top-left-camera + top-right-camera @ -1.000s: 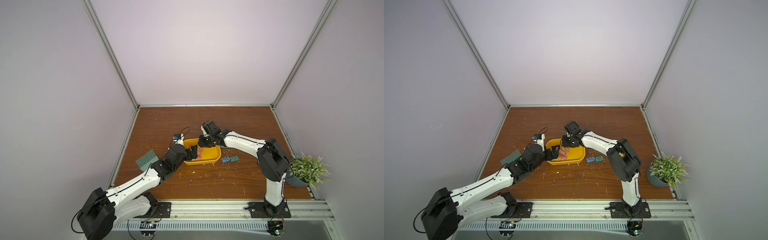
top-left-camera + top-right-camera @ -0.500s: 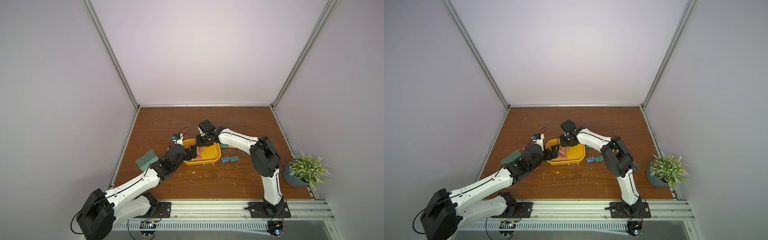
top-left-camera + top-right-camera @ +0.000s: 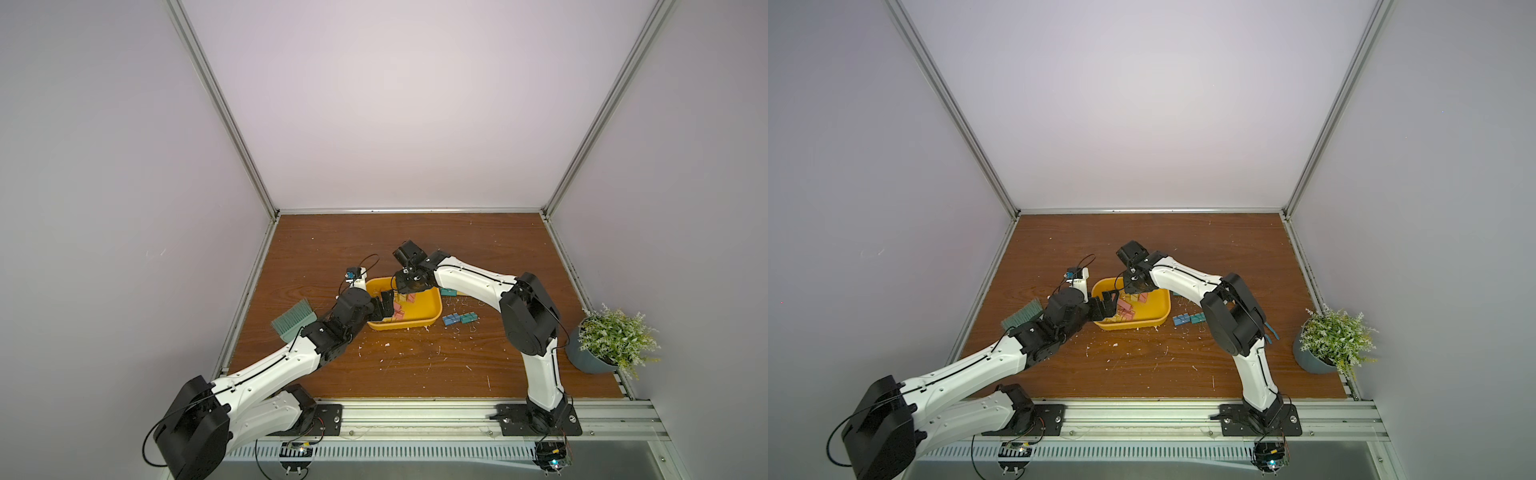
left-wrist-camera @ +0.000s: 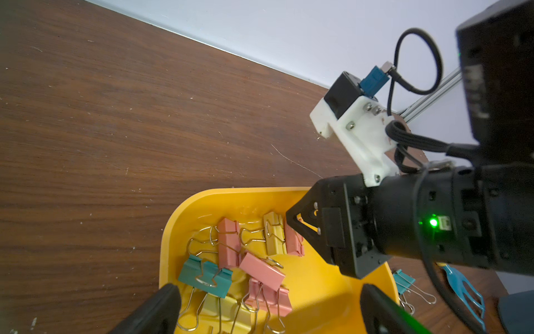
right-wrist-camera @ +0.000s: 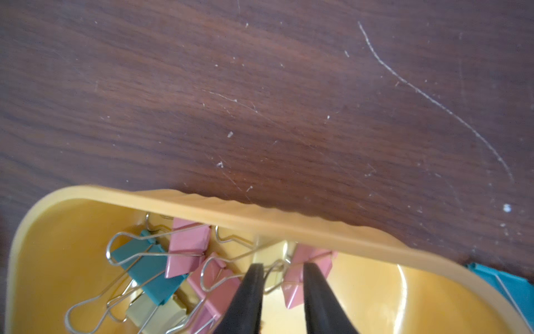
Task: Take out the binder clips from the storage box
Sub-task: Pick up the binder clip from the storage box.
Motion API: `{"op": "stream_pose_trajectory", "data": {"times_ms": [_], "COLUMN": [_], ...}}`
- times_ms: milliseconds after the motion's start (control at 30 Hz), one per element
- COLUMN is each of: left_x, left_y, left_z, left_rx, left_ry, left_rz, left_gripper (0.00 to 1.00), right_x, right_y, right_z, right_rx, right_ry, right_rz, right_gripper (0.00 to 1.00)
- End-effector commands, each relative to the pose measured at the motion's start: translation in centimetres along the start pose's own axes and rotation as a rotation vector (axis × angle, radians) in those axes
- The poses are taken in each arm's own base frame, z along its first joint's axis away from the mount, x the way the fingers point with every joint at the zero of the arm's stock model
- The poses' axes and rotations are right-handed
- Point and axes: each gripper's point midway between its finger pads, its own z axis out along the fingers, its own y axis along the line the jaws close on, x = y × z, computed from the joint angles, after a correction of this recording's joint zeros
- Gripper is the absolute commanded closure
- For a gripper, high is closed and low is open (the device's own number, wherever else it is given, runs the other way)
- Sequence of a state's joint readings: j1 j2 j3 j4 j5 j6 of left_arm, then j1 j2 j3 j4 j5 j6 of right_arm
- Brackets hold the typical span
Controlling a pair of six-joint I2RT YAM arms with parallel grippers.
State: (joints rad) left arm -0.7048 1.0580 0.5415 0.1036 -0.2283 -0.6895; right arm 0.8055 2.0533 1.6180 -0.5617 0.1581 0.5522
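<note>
**A:** Count it for me, from the robot's side outward.

**B:** One potted plant (image 3: pixel 615 345) at the right edge and one green brush (image 3: pixel 291 322) at the left. One storage box (image 3: pixel 415 325) sits mid-way back on the wooden table (image 3: pixel 415 374). At least four clips lie out on the wood to its right. A blue clip (image 3: pixel 451 319) and a teal clip (image 3: pixel 468 318) lie side by side, and a second teal one (image 3: pixel 448 292) lies farther back, just beside the right rim, with a yellow one next to it.

**A:** And inside?

**B:** I count seven binder clips (image 4: pixel 245 266): four pink, two yellow and one teal. They are heaped in the left and middle of the box with their wire handles tangled.

**A:** The box itself?

**B:** Shallow yellow plastic, rectangular, with rounded corners and a plain rim.

**A:** The claws?

**B:** The left gripper (image 3: pixel 384 305) is at the near-left corner, jaws spread wide over the heap with nothing clamped. The right gripper (image 5: pixel 284 277) reaches in at the far rim. Its fingers are a narrow gap apart, with the tips down at a yellow clip (image 5: pixel 274 254) and a pink clip (image 5: pixel 313 269). A wire handle runs between them, but I cannot tell whether it is pinched.
</note>
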Motion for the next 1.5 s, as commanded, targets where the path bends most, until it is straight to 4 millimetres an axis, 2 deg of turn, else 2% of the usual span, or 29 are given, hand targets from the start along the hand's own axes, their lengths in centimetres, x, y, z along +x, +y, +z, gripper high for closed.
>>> {"op": "stream_pose_trajectory", "data": {"times_ms": [0,433,833,933,1167,1467], "left_x": [-0.4,-0.7,-0.8,-0.8,-0.9,-0.9], "left_y": [0.2,0.7,0.8,0.8,0.8,0.0], "left_z": [0.2,-0.2,-0.4,-0.4,-0.5,-0.3], "left_rx": [-0.010,-0.027,-0.032,-0.031,-0.030,0.010], "left_ry": [-0.001,-0.021,-0.030,-0.027,-0.031,-0.025], "left_rz": [-0.013,-0.023,-0.028,-0.030,-0.029,-0.023], "left_gripper": [0.00,0.00,0.00,0.00,0.00,0.00], "right_x": [-0.8,-0.8,0.4,0.3,0.2,0.1], "right_y": [-0.8,0.8,-0.9,-1.2,-2.9,-4.0], "right_z": [-2.3,-1.0,-0.6,-1.1,-3.2,-6.0], "right_rx": [0.068,0.060,0.159,0.178,0.238,0.238], "right_ry": [-0.035,0.000,0.030,0.020,-0.011,-0.077], "right_rz": [-0.032,-0.052,-0.067,-0.067,-0.083,-0.063], "right_gripper": [0.71,0.67,0.73,0.82,0.94,1.00]}}
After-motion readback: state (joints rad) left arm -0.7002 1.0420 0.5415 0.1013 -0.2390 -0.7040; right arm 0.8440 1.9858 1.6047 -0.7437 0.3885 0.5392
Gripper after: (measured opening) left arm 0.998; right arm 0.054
